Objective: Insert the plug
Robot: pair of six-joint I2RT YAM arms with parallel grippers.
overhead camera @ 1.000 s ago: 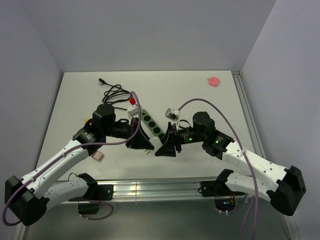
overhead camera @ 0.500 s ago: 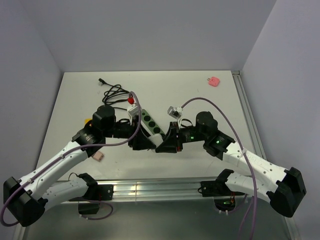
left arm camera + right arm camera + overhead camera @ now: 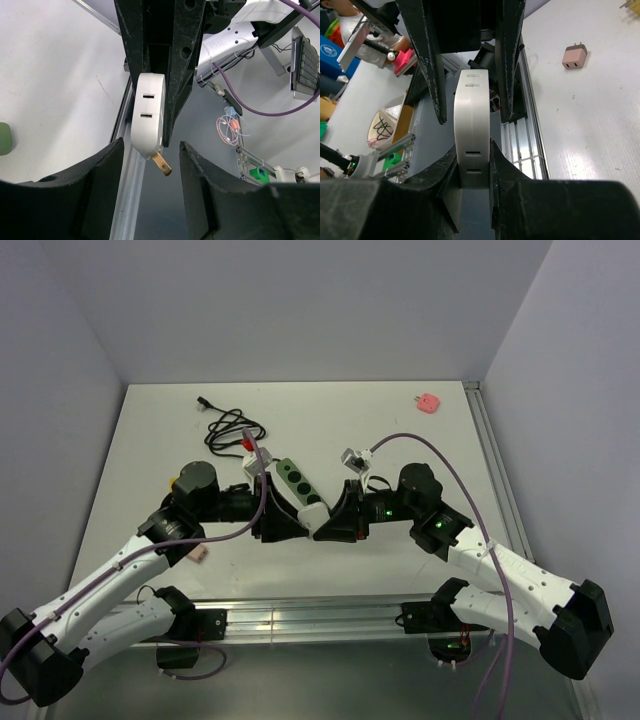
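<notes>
Far back on the right of the white table [image 3: 330, 415], close to the corner: a small pink adapter [image 3: 427, 402], lying alone. At the near left, a second adapter [image 3: 198, 554], paler pink, flat on the surface (two slots showing in the right wrist view). Farther back on that side, something yellow [image 3: 176, 481], mostly hidden. Along the near edge, a metal rail [image 3: 300, 618].

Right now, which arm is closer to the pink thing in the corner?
Right. The right arm sits short of the pink thing; the left arm is far to its left.
</notes>
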